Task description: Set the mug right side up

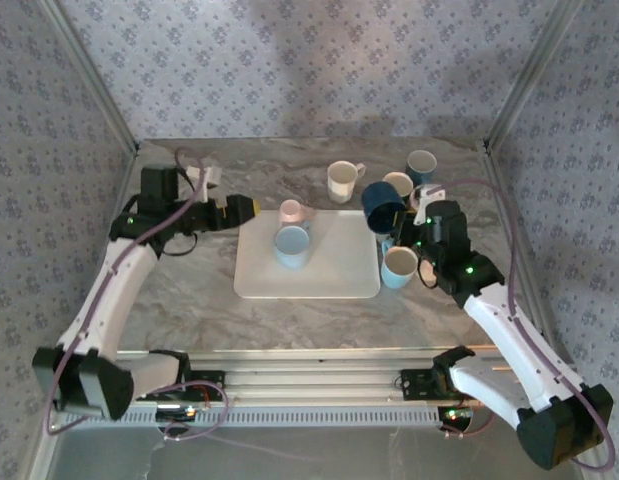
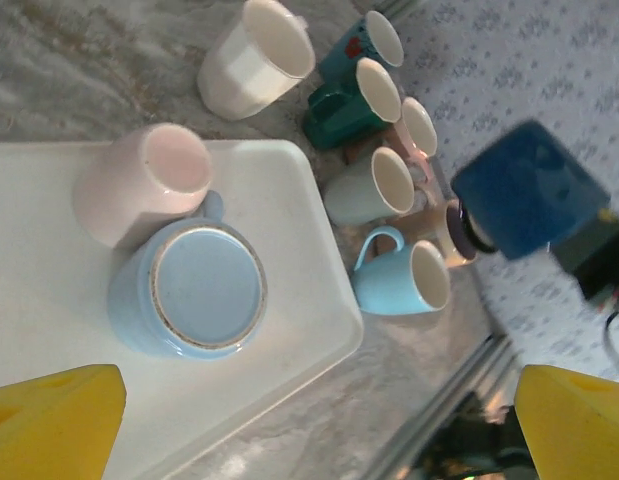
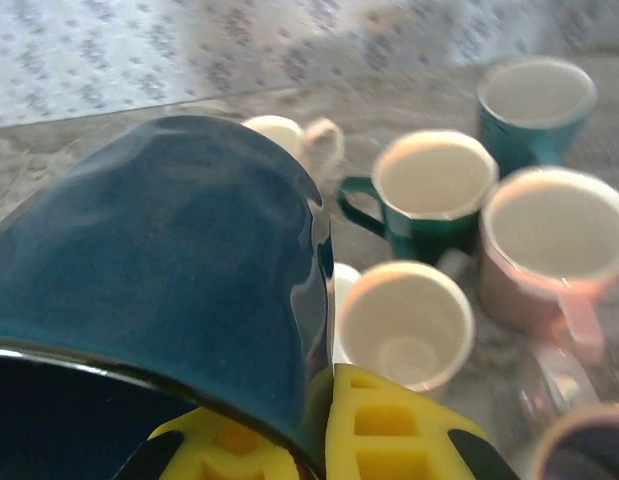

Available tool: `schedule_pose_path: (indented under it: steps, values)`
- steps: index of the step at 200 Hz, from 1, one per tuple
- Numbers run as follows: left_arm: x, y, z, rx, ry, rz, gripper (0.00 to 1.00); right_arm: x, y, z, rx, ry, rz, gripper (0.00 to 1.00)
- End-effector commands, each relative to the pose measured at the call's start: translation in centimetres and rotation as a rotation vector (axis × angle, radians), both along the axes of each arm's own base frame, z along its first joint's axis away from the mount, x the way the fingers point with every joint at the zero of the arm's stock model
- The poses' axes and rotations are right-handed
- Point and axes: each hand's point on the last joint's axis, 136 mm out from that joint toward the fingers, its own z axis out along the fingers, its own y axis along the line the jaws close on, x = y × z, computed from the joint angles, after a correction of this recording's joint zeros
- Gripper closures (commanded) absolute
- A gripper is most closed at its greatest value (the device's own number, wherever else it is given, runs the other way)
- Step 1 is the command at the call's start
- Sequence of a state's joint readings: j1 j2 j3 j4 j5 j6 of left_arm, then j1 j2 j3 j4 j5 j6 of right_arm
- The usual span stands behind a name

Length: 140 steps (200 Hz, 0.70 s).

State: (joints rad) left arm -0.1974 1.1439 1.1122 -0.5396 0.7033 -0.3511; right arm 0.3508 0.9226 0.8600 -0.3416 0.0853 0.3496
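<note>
right gripper (image 3: pixel 321 428) clamped on dark blue mug (image 3: pixel 169 260) rim, held tilted over tray (image 1: pixel 329 262) far-right corner. left gripper (image 1: pixel 251 208) fingers wide apart, empty, at tray far-left corner. light blue mug (image 2: pixel 194 290) base-up mid-tray, likely next: side grip, lift, roll upright

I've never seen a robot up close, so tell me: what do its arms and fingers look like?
The left arm and right arm have white shells, black joints with small green lights, and thin lilac cables looping alongside. The fingers are bright yellow blocks.
</note>
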Motion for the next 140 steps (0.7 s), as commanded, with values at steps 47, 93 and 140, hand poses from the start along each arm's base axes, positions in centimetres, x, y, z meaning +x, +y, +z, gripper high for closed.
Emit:
schedule_pose_path:
  steps: [47,93,140]
  values:
    - [0.1,-0.1,1.2,0.147,-0.314,-0.015,0.00,-1.9,-8.9,-0.9,0.315,0.378,-0.426,1.00]
    - [-2.6,-4.1,1.3,0.245,-0.554,-0.213,0.00,-1.1,-14.6,-3.0,0.379,0.458,-0.612,1.00]
    - [-3.5,-6.5,1.6,0.256,-0.656,-0.313,0.00,0.7,-18.8,-4.7,0.441,0.484,-0.699,1.00]
